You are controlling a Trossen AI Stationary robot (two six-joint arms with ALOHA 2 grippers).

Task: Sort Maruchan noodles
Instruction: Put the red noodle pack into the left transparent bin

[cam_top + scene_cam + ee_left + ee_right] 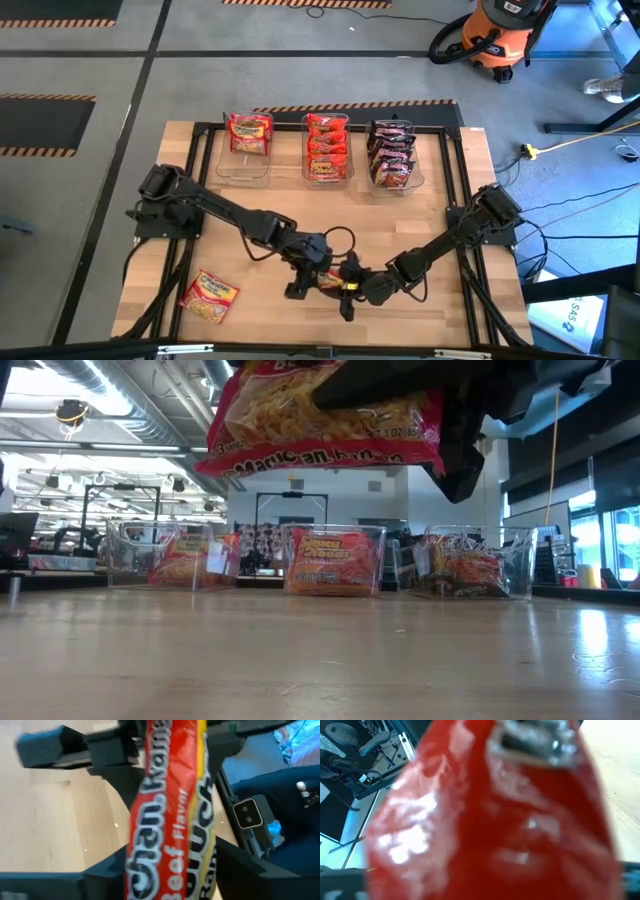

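Note:
A red and yellow beef-flavor Maruchan packet [336, 276] hangs in the air over the table's near middle, between both grippers; in the low view the packet [320, 415] is well clear of the wood. My left gripper [318, 270] is closing on it from the left and my right gripper [362, 287] holds it from the right. Another orange-yellow packet [210, 296] lies flat on the near-left part of the table. Sorted packets stand in three clear bins at the far edge. My left gripper is closing on the packet [165, 845] across its thin sides, one finger [100, 872] by each face, slanting down from the table's left. The packet is lifted clear and seen edge-on. My right gripper holds the packet's other end [172, 740] between its two fingers [112, 752], coming from the table's right. In its own wrist view the red wrapper [495, 830] fills the picture and hides the contact.
Three clear bins line the far edge: the left bin [220, 165] with red-yellow packets, the middle bin [306, 172] with red-orange ones, the right bin [418, 175] with dark ones. A black frame rail [200, 180] borders the table. An orange shop vacuum [500, 35] stands beyond on the floor.

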